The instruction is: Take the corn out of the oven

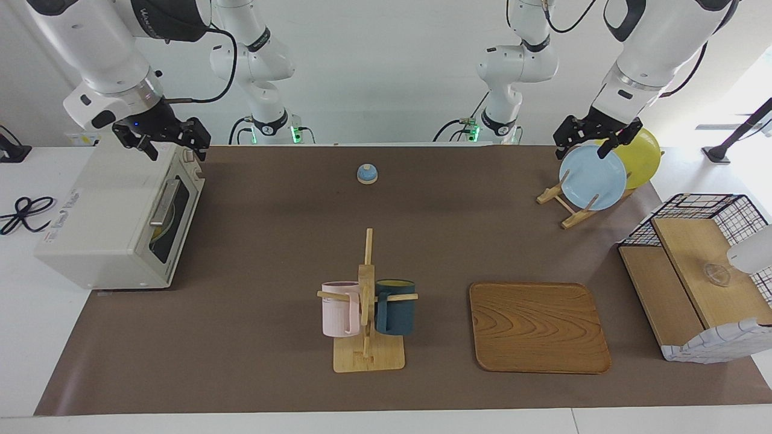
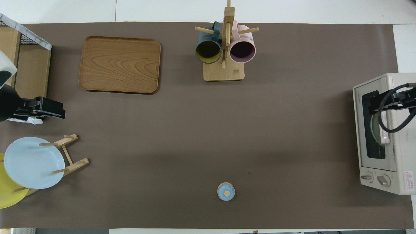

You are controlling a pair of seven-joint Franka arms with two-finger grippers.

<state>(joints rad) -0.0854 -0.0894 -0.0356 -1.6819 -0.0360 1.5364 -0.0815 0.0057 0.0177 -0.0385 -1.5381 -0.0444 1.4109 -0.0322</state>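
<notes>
Facing view shows me the oven (image 1: 114,220) at the left edge of the frame, at the right arm's end of the counter (image 1: 271,241), with its glass door shut. Through the window I see a sliver of yellow-green, but I cannot tell whether that is the corn. My right end effector (image 1: 175,143) hangs over the oven's top corner nearest the robots, in the upper left of the frame; its fingers stand apart and grip nothing. My left end effector (image 1: 594,141) sits in the upper right of the frame, just above the blue plate (image 1: 591,178) and yellow plate (image 1: 642,157) standing in the wooden plate rack (image 1: 567,208); I cannot tell whether its fingers are open or closed.

Overhead, the oven (image 2: 386,133) fills the right edge of the frame, and the right arm's cable loops over its door. Top centre of that frame holds the mug tree (image 2: 224,48) with a dark teal mug (image 2: 208,48) and a pink mug (image 2: 243,48). A wooden tray (image 2: 120,65) lies upper left, and a small blue bell (image 2: 226,191) sits lower centre.
</notes>
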